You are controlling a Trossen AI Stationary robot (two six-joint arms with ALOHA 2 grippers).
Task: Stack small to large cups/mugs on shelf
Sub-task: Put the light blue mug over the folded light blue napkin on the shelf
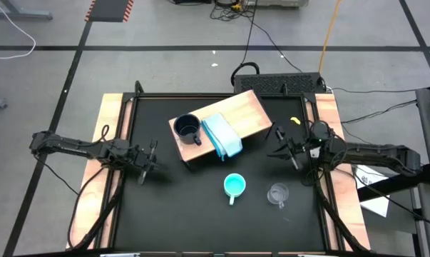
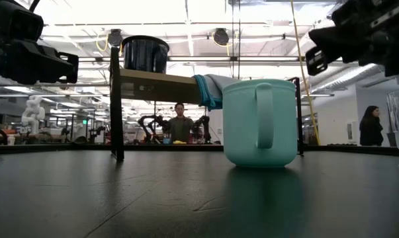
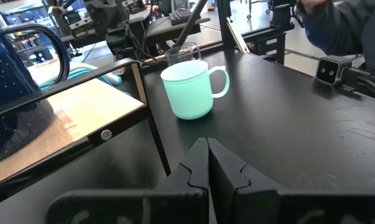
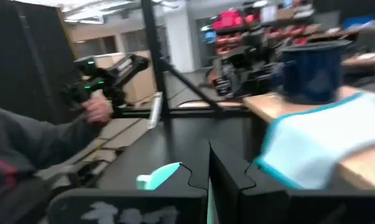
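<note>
The black table (image 1: 165, 214) carries everything, framed by pale wooden side boards and flanked by the two dark arms. Toward its rear middle stands the shelf (image 1: 247, 111), a light tan wooden board raised on dark legs and turned at a slant to the table edges. On the shelf, near the end closer to the left arm, sits the dark navy mug (image 1: 187, 128), upright with its handle pointing toward the table's front. Just beside it, a pale blue folded cloth (image 1: 222, 134) lies across the shelf and hangs over its front edge. In front of the shelf, on the bare table, the turquoise cup (image 1: 234, 185) stands upright, its handle toward the front edge. The clear glass mug (image 1: 277, 193) stands near it on the side of the right arm, apart from it. The left gripper (image 1: 152, 158) hangs over the table's left part, well away from the cups; the left wrist view shows its fingers (image 3: 196, 163) clenched together, holding nothing. The right gripper (image 1: 278, 143) hovers beside the shelf's right end, behind the glass mug, its fingers (image 4: 199, 171) likewise pressed shut and empty.
</note>
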